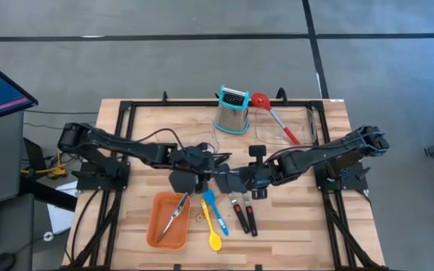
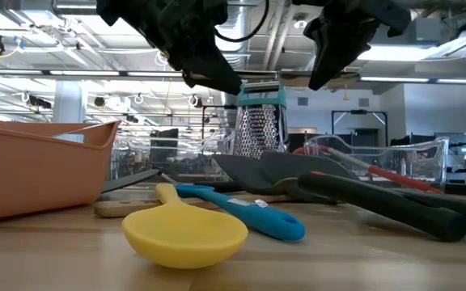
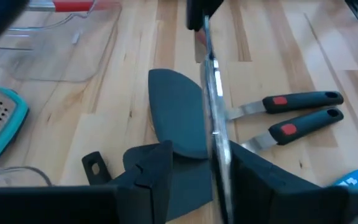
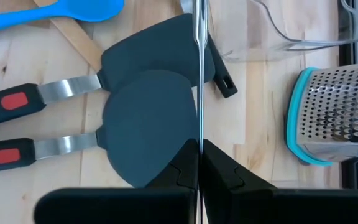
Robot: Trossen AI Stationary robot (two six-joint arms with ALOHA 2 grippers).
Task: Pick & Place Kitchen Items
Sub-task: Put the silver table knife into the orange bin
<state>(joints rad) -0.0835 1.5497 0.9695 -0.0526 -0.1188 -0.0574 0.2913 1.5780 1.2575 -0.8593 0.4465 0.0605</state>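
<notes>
Right fingers [image 4: 199,163] pinch a steel blade [image 4: 199,74] above spatulas [image 4: 148,118]; left fingers [image 3: 194,180] part open

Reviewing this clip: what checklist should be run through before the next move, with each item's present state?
1. Right gripper shut on the thin steel utensil: ok.
2. Left gripper open around that utensil: ok.
3. Utensil free of the left fingers: cannot tell.
4. Black spatulas lying on the table below, not gripped: ok.
5. Orange tray has room left: ok.
6. Grater apart from both arms: ok.
</notes>
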